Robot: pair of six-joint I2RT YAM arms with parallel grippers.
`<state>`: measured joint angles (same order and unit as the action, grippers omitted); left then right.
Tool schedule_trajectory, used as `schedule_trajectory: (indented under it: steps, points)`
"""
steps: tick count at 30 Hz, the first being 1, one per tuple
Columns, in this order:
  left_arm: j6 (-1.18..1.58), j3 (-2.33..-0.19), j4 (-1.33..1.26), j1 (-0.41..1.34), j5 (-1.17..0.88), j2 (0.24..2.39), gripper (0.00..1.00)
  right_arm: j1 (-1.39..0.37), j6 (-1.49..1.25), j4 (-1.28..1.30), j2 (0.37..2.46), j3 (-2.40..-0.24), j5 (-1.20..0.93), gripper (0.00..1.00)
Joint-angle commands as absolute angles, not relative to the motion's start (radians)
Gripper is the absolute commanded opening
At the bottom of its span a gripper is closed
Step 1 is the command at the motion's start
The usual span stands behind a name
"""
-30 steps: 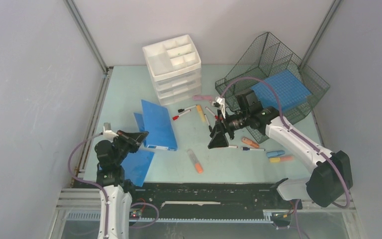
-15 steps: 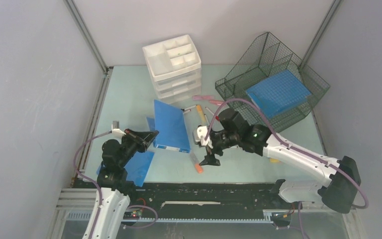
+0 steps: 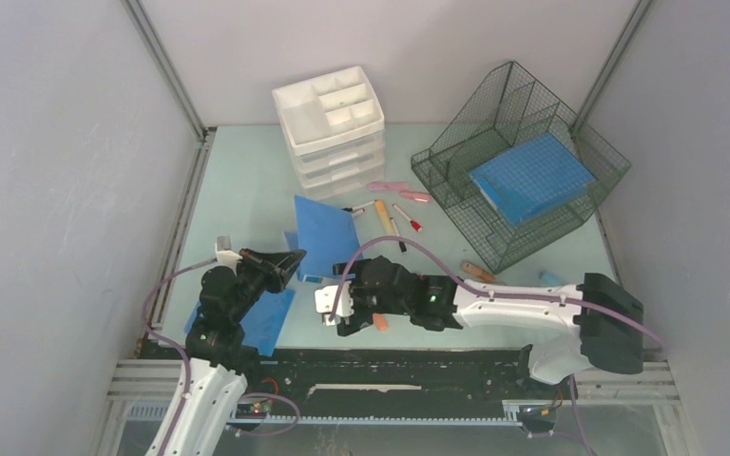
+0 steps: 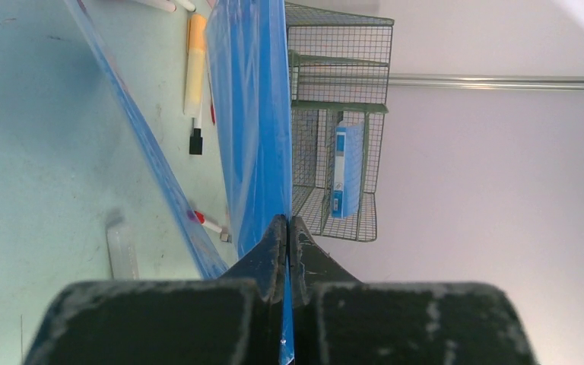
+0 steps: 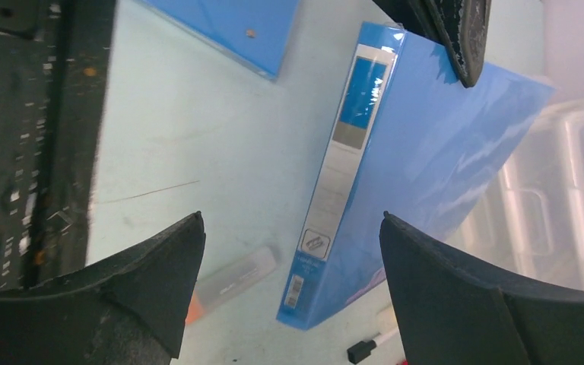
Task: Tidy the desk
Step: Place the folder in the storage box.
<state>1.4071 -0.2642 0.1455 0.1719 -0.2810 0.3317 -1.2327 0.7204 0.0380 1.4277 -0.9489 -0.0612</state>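
Right gripper (image 5: 290, 228) has crossed from mid-frame to lower centre of the top view, jaws wide apart and empty, facing the spine of the blue binder (image 3: 326, 234). Left gripper (image 4: 289, 237) is clamped on that binder's cover at centre-left of the desk (image 3: 247, 180), which fills the frame's middle.

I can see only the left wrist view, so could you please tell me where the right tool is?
Observer: The right tool hovers by the desk's near edge, just on the near side of the blue binder that your left tool grips.
Operator: Thank you. Are its jaws open?
Observer: Yes, wide open, with nothing between them.
Operator: Is anything lying beside my arm?
Observer: A second blue folder lies flat on the desk, partly under the left arm.
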Motion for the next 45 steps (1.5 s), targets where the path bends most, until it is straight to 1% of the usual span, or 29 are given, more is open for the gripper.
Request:
schedule_trajectory:
  steps: [1, 5, 8, 10, 11, 13, 14, 15, 18, 21, 22, 25, 29, 33, 35, 36, 39, 45]
  points:
    - [1.463, -0.310, 0.124, 0.181, -0.260, 0.308, 0.00, -1.256, 0.728, -0.145, 1.482, -0.931, 0.179, 0.91]
    - [1.476, -0.310, 0.124, 0.181, -0.266, 0.294, 0.00, -1.244, 0.763, -0.235, 1.525, -0.889, 0.246, 0.86]
    - [1.480, -0.310, 0.124, 0.181, -0.267, 0.291, 0.00, -1.235, 0.797, -0.279, 1.540, -0.868, 0.268, 0.75]
    - [1.482, -0.311, 0.124, 0.181, -0.271, 0.291, 0.00, -1.233, 0.814, -0.300, 1.543, -0.858, 0.274, 0.66]
    - [1.483, -0.313, 0.124, 0.181, -0.273, 0.291, 0.00, -1.233, 0.820, -0.303, 1.545, -0.858, 0.280, 0.60]
    - [1.489, -0.309, 0.124, 0.181, -0.275, 0.286, 0.00, -1.237, 0.830, -0.317, 1.548, -0.857, 0.299, 0.45]
    - [1.495, -0.308, 0.124, 0.181, -0.276, 0.282, 0.00, -1.239, 0.837, -0.324, 1.547, -0.857, 0.306, 0.34]
    - [1.499, -0.305, 0.124, 0.182, -0.276, 0.278, 0.00, -1.240, 0.842, -0.331, 1.544, -0.854, 0.310, 0.28]
    - [1.511, -0.301, 0.124, 0.183, -0.280, 0.267, 0.00, -1.248, 0.859, -0.368, 1.532, -0.842, 0.325, 0.16]
    - [1.521, -0.300, 0.126, 0.182, -0.286, 0.255, 0.04, -1.249, 0.849, -0.378, 1.503, -0.840, 0.345, 0.09]
    - [1.522, -0.302, 0.132, 0.182, -0.287, 0.249, 0.10, -1.248, 0.842, -0.381, 1.493, -0.841, 0.354, 0.07]
    - [1.508, -0.318, 0.157, 0.182, -0.291, 0.233, 0.35, -1.244, 0.825, -0.371, 1.450, -0.840, 0.371, 0.00]
    - [1.462, -0.347, 0.183, 0.182, -0.286, 0.194, 0.67, -1.230, 0.799, -0.290, 1.384, -0.856, 0.342, 0.00]
    - [1.395, -0.390, 0.238, 0.182, -0.250, 0.134, 0.88, -1.211, 0.804, -0.216, 1.322, -0.859, 0.294, 0.00]
    - [1.342, -0.423, 0.274, 0.181, -0.228, 0.100, 0.97, -1.197, 0.803, -0.185, 1.298, -0.859, 0.270, 0.00]
    - [1.322, -0.435, 0.291, 0.181, -0.217, 0.085, 0.99, -1.188, 0.801, -0.172, 1.285, -0.859, 0.255, 0.00]
    - [1.301, -0.441, 0.293, 0.181, -0.223, 0.039, 1.00, -1.158, 0.791, -0.124, 1.250, -0.867, 0.220, 0.00]
    - [1.388, -0.377, 0.268, 0.181, -0.290, 0.003, 1.00, -1.132, 0.798, -0.082, 1.218, -0.873, 0.199, 0.00]
